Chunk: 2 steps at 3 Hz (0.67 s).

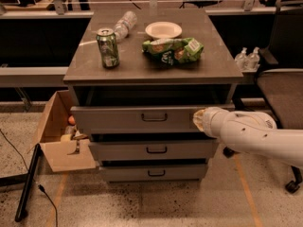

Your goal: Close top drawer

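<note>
The top drawer point(118, 119) is the tallest grey front under the cabinet top, with a small dark centre pull handle point(154, 117). It is still partly open, with a wide dark gap above it. My gripper point(198, 120), at the tip of the white arm point(255, 134), is against the right end of the drawer front. The arm reaches in from the right.
Two shallower drawers point(154, 150) sit below and stick out slightly. On the cabinet top point(142, 67) are a green can point(108, 48), a plastic bottle point(124, 23), a white plate point(163, 30) and a green chip bag point(173, 50). An open cardboard box point(59, 141) is on the floor at left, a chair point(281, 84) at right.
</note>
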### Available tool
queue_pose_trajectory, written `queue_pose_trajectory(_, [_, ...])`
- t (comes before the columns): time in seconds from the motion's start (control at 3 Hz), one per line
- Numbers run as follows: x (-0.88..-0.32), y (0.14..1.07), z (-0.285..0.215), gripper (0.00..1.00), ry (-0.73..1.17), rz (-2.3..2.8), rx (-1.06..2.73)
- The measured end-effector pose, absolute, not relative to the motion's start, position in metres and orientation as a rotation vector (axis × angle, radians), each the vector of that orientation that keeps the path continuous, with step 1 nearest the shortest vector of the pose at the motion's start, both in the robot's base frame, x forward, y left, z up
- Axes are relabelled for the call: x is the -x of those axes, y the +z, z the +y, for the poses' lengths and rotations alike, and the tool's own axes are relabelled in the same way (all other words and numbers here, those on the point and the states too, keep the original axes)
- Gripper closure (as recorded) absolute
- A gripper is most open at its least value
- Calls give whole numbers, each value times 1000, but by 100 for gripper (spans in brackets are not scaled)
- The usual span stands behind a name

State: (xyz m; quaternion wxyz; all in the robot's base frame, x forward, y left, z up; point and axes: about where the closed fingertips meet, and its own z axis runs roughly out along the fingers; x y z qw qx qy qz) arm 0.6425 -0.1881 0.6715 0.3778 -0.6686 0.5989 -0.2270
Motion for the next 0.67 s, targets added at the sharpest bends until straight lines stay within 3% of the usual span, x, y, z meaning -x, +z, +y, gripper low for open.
queue_pose_trajectory(0.67, [-666,666,-165,100,-559,1520,1737])
